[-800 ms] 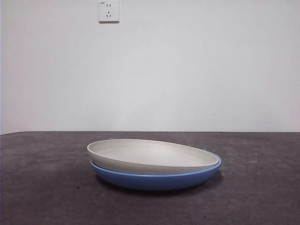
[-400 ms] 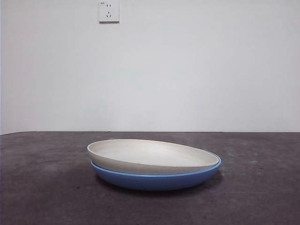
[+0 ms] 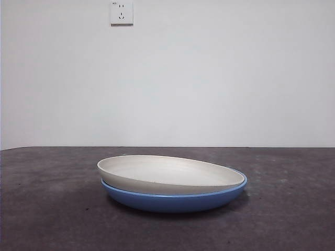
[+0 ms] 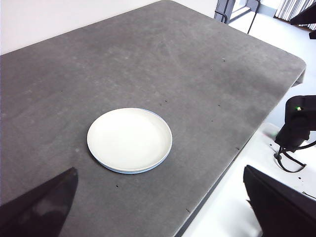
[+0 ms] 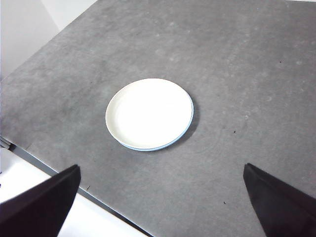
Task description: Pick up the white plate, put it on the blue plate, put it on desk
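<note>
The white plate (image 3: 170, 173) rests inside the blue plate (image 3: 175, 201) in the middle of the desk (image 3: 47, 209), sitting slightly tilted with its left rim raised. From above, the white plate (image 4: 129, 139) (image 5: 149, 113) covers the blue plate (image 4: 129, 171) (image 5: 148, 148) so that only a thin blue edge shows. My left gripper (image 4: 158, 210) hangs high over the desk, open and holding nothing, far from the plates. High above them too, my right gripper (image 5: 160, 207) is open and holds nothing. Neither arm shows in the front view.
A wall socket (image 3: 121, 12) sits on the white wall behind. The desk's edge (image 4: 217, 182) runs near the plates in the left wrist view, with a black device and cables (image 4: 296, 128) on the white floor beyond.
</note>
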